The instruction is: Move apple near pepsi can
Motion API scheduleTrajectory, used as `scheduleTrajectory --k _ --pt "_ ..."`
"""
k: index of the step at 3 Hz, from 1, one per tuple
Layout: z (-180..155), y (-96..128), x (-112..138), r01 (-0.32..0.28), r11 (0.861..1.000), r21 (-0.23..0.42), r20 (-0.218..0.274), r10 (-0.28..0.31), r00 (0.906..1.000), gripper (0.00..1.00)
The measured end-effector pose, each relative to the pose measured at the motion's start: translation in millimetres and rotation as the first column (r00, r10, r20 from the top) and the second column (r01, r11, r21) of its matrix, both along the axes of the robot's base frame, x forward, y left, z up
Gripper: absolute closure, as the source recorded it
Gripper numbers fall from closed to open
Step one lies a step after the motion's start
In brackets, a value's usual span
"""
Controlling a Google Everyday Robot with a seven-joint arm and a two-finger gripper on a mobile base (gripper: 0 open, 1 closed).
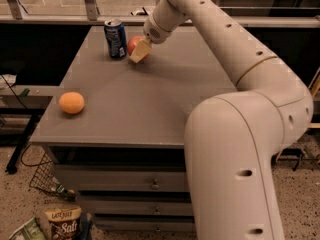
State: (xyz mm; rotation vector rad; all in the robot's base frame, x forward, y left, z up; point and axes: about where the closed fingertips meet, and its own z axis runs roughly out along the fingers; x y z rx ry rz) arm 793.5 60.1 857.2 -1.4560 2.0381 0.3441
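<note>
Pincer (139,51) gripping apple (132,43), just beside pepsi can (115,39), near far edge of table (150,104), orange (72,103) well apart

On the table (150,109): the apple (132,43), clasped in the gripper (139,51), sits just beside the pepsi can (115,39) at its 3 o'clock; the orange (72,103) lies well apart at its 7 o'clock.

The arm (240,149) is a smooth, glossy cream-white shell built of thick rounded tube segments, widest at the bulky near link and slimmer toward the wrist (162,21). Small dark round holes (244,173) dot its sides in rows. A thin tan band (256,65) rings one joint, well right of the pepsi can (115,39). The gripper (137,51), with a pale yellowish finger (141,50), sits just right of that can, clamped on the apple (132,43)
</note>
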Motion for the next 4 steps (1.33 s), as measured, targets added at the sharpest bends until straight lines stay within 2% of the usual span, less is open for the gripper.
scheduleTrajectory --k 2,3,4 --pt "-10.8 4.6 0.2 0.006 1.0 -0.027 -0.058 -0.008 0.9983 1.0" --pt "-14.0 6.7 0.3 0.003 1.0 -0.028 -0.061 -0.004 0.9981 0.82" --pt "-17.8 9.1 0.3 -0.001 1.0 -0.029 -0.066 -0.001 0.9978 0.59"
